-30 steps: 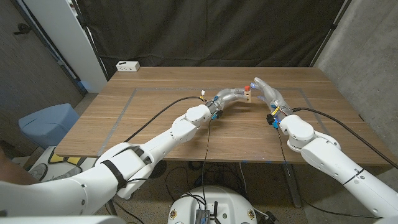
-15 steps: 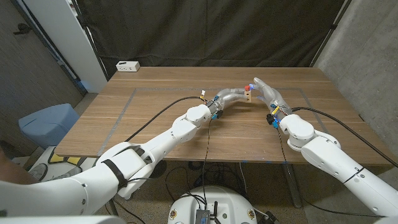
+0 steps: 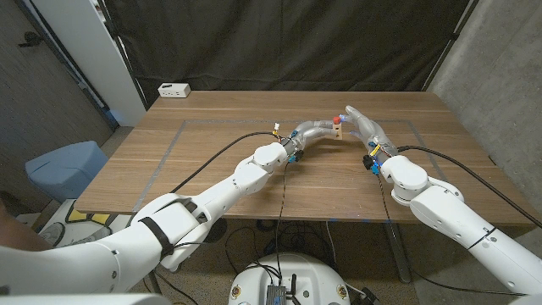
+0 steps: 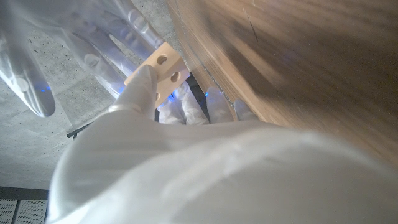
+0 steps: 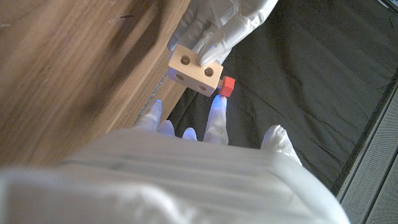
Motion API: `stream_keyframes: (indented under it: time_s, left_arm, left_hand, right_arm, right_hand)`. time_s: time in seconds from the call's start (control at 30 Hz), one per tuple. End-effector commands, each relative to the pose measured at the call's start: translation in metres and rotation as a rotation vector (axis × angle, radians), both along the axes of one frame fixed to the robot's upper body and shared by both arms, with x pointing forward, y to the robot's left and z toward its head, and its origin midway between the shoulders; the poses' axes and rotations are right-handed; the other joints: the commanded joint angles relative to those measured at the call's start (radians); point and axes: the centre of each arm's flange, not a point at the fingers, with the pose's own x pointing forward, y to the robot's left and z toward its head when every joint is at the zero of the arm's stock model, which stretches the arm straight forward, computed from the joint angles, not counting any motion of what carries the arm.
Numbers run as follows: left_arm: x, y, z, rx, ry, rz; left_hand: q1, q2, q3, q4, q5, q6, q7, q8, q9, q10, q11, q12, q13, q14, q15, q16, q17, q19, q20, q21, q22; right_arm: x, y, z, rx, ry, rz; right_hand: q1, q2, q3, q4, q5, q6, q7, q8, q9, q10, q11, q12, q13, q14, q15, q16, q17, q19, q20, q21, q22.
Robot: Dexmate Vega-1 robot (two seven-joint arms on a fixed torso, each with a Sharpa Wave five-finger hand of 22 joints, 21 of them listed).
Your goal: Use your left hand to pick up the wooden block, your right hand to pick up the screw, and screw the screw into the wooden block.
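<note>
My left hand (image 3: 315,130) grips the pale wooden block (image 3: 337,130) above the table's far middle. In the right wrist view, the left hand (image 5: 219,23) holds the block (image 5: 194,70) from behind, two holes facing the camera. The red screw (image 5: 227,85) sticks out of the block's side. My right hand (image 3: 366,128) stands just right of the block with its fingers stretched out; one fingertip (image 5: 217,111) is right at the screw's head, and nothing shows it pinched. In the left wrist view, the block (image 4: 160,70) sits at my fingertips with the right hand (image 4: 34,62) beyond it.
A white power strip (image 3: 174,90) lies at the table's (image 3: 212,127) far left corner. Black cables (image 3: 220,152) run along both arms over the wood. A blue bin (image 3: 66,167) stands on the floor left of the table.
</note>
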Motion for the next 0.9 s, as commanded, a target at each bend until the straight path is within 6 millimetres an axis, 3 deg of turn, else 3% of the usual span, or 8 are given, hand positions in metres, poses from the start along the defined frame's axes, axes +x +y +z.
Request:
stream_keyframes:
  time_s: [0.03, 0.9]
  left_arm:
    - [0.0006, 0.0001, -0.0007, -0.003, 0.003, -0.002]
    - [-0.0015, 0.0011, -0.0031, -0.009, 0.004, -0.005]
  left_hand:
    - [-0.057, 0.067, 0.086, 0.087, 0.007, 0.081, 0.076, 0.006, 0.006, 0.005, -0.002, 0.003, 0.004, 0.004, 0.006, 0.006, 0.002, 0.009, 0.004, 0.002, 0.006]
    - [-0.06, 0.067, 0.089, 0.088, 0.007, 0.083, 0.073, 0.007, 0.006, 0.007, -0.001, 0.004, 0.004, 0.005, 0.006, 0.005, 0.001, 0.009, 0.003, 0.002, 0.006]
  right_arm:
    - [-0.0043, 0.001, 0.0009, -0.011, -0.003, -0.014]
    - [-0.0094, 0.0057, -0.0015, -0.026, 0.004, -0.024]
  right_hand:
    - [-0.005, 0.001, 0.007, -0.002, 0.004, 0.014, 0.0, 0.007, 0.002, 0.007, 0.002, 0.007, -0.001, -0.026, -0.006, 0.01, 0.002, 0.006, 0.003, 0.007, 0.005]
    - [0.002, 0.004, 0.014, -0.007, 0.005, 0.058, 0.007, 0.014, 0.001, 0.033, -0.007, 0.011, -0.001, -0.012, -0.01, 0.013, 0.0, 0.017, 0.006, 0.011, 0.005]
